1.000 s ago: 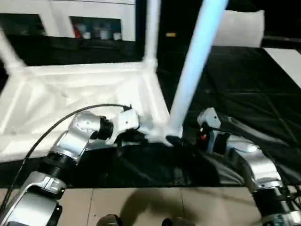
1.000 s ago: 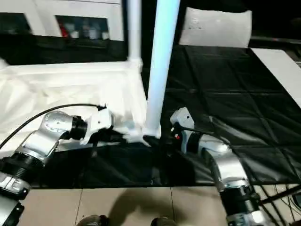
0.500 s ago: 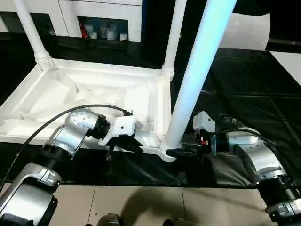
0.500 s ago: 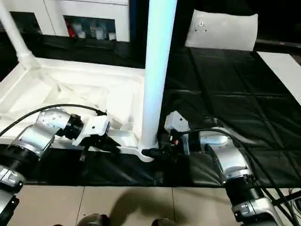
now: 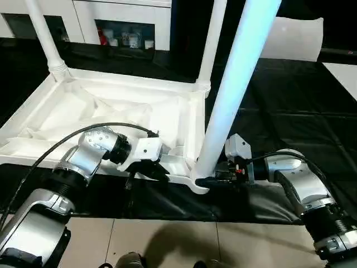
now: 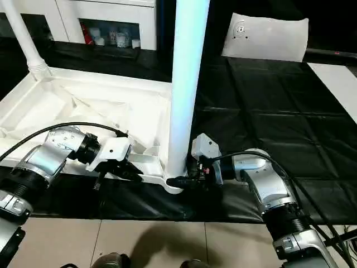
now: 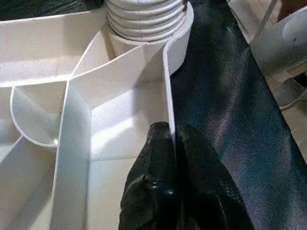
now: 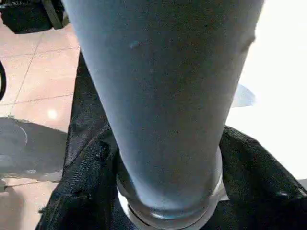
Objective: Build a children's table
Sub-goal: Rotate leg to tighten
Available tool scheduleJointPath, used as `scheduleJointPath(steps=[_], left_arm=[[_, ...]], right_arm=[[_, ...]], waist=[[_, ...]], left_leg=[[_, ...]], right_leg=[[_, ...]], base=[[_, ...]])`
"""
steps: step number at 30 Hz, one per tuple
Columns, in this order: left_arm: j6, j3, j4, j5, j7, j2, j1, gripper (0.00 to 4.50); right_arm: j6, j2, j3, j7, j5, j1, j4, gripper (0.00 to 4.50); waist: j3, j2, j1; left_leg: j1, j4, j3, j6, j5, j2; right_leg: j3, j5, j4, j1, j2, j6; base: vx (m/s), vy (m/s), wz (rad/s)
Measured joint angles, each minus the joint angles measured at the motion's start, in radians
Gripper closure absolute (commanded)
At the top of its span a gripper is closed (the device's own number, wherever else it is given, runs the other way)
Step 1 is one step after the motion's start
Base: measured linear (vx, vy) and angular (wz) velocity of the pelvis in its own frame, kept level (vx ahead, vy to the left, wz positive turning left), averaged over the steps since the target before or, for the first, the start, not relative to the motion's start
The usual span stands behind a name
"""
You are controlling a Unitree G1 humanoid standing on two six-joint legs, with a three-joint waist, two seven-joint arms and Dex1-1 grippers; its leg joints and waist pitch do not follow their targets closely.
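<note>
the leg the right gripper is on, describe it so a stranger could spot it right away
Find the upturned white tabletop lying on the black mat. At its near corner facing the robot, a thick white tube leg stands in the socket, with the right gripper around its base. It looks larger and bluer than the two thinner-looking legs at the far corners.

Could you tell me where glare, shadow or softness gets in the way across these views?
Left eye view: the near leg glares pale blue. Right eye view: a dark shadow lies on the floor tiles. Right wrist view: the same leg looms close, grey and soft. Left wrist view: the tabletop rim is sharp, with bright patches on its ribs.
</note>
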Motion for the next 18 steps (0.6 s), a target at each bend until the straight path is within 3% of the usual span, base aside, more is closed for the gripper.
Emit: scheduleJointPath(steps=[5, 8, 11, 14, 18], left_arm=[[0.007, 0.006, 0.004, -0.001, -0.008, 0.004, -0.001, 4.50], [0.092, 0.044, -0.003, -0.001, 0.070, -0.026, 0.015, 4.50], [0.169, 0.074, -0.020, 0.011, 0.168, -0.054, 0.037, 4.50], [0.240, 0.097, -0.060, 0.028, 0.286, -0.115, 0.077, 4.50], [0.341, 0.128, -0.096, 0.049, 0.460, -0.214, 0.101, 4.50]], right_arm=[[0.037, 0.022, -0.019, -0.011, 0.030, 0.021, 0.000, 1.83], [0.056, 0.117, -0.098, -0.145, 0.051, 0.100, -0.015, 1.84], [0.061, 0.191, -0.143, -0.306, 0.054, 0.138, -0.022, 1.85], [0.068, 0.259, -0.193, -0.471, 0.038, 0.160, -0.023, 1.85], [0.065, 0.373, -0.261, -0.723, -0.010, 0.125, 0.020, 1.85]], waist=[[0.000, 0.001, 0.003], [-0.002, 0.009, 0.003], [-0.004, 0.025, -0.010], [-0.003, 0.026, -0.030], [-0.003, 0.027, -0.059]], left_leg=[[0.001, 0.000, 0.000, 0.000, 0.000, 0.001], [0.004, 0.000, 0.000, -0.001, 0.000, 0.001], [0.012, 0.000, 0.000, -0.001, 0.000, -0.003], [0.026, -0.001, 0.000, -0.001, 0.000, -0.004], [0.028, -0.003, -0.003, -0.001, 0.000, -0.008]], right_leg=[[0.000, 0.000, 0.000, 0.000, 0.000, 0.000], [0.000, 0.001, -0.001, 0.004, 0.000, -0.001], [0.004, 0.002, -0.002, 0.010, -0.001, -0.003], [0.003, -0.006, -0.006, 0.020, -0.003, 0.010], [0.003, -0.007, -0.016, 0.020, -0.004, 0.012]], base=[[0.000, 0.000, 0.00], [0.000, 0.000, 0.00], [0.000, 0.000, 0.00], [0.000, 0.000, 0.00], [0.000, 0.000, 0.00]])
